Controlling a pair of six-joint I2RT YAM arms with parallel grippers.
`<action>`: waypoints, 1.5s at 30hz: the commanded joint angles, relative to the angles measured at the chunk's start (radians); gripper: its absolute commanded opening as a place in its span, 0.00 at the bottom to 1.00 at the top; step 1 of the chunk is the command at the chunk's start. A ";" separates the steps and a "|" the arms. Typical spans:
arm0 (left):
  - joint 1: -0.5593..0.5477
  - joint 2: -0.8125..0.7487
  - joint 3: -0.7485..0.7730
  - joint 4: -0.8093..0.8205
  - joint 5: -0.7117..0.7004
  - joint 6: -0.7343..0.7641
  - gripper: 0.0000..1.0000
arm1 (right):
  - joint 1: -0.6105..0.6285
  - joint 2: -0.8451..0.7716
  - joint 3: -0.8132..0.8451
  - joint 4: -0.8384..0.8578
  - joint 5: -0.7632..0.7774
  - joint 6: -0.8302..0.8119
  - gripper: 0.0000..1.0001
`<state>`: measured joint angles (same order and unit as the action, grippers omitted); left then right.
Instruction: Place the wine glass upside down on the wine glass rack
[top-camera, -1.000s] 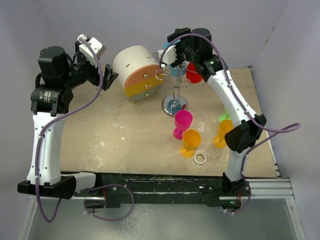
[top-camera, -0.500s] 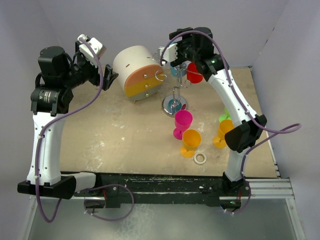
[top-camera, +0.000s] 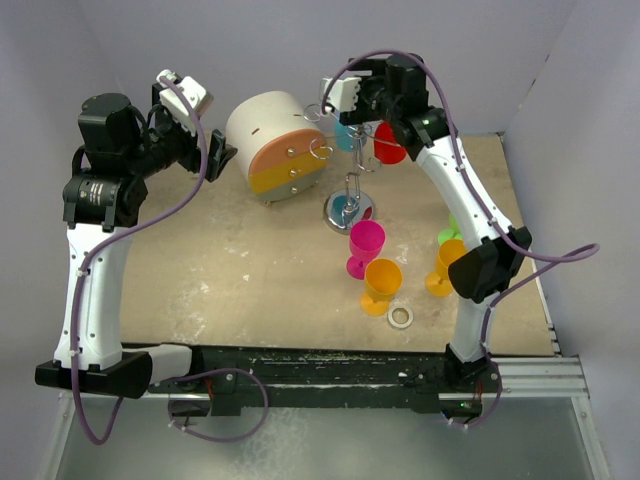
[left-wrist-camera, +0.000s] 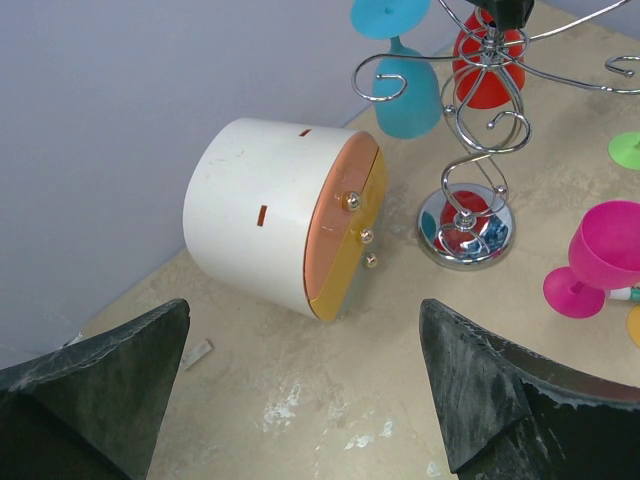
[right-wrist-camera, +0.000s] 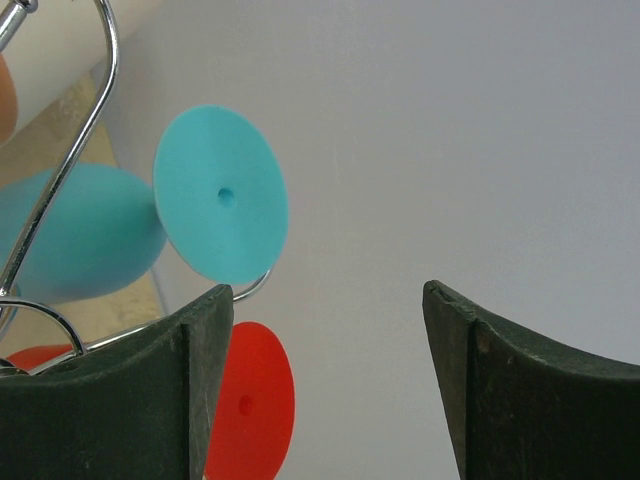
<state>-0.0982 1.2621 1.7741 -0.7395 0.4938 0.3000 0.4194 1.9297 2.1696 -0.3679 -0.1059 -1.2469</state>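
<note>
The silver wire wine glass rack (top-camera: 347, 203) stands behind the table's middle; the left wrist view shows its chrome base (left-wrist-camera: 467, 226). A teal wine glass (left-wrist-camera: 406, 92) and a red wine glass (left-wrist-camera: 487, 66) hang upside down on its arms. In the right wrist view I see the teal foot (right-wrist-camera: 221, 195), the red foot (right-wrist-camera: 250, 400) and a rack wire (right-wrist-camera: 62, 168). My right gripper (right-wrist-camera: 325, 385) is open and empty, high beside the rack top (top-camera: 368, 118). My left gripper (left-wrist-camera: 305, 400) is open and empty, raised at the left (top-camera: 218, 155).
A white-and-orange round drawer box (top-camera: 272, 145) lies left of the rack. A pink glass (top-camera: 365, 246), two orange glasses (top-camera: 382, 285) (top-camera: 446, 266) and a green one (top-camera: 448, 237) stand in front of the rack and to its right. A white ring (top-camera: 401, 317) lies near the front.
My right gripper has turned a little but hardly moved. The red and teal glasses stay hanging. The left arm has not moved.
</note>
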 joint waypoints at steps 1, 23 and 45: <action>0.010 -0.009 -0.001 0.044 0.005 0.016 0.99 | -0.004 0.029 0.007 0.023 0.042 0.096 0.77; 0.011 -0.009 0.005 0.037 0.002 0.025 0.99 | -0.004 0.012 0.056 0.096 0.174 0.252 0.72; 0.009 0.005 -0.061 0.074 0.023 -0.032 0.99 | -0.058 -0.116 0.014 0.153 0.237 0.427 0.78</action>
<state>-0.0921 1.2613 1.7447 -0.7208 0.4953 0.3012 0.3931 1.9396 2.1944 -0.3012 0.0875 -0.8898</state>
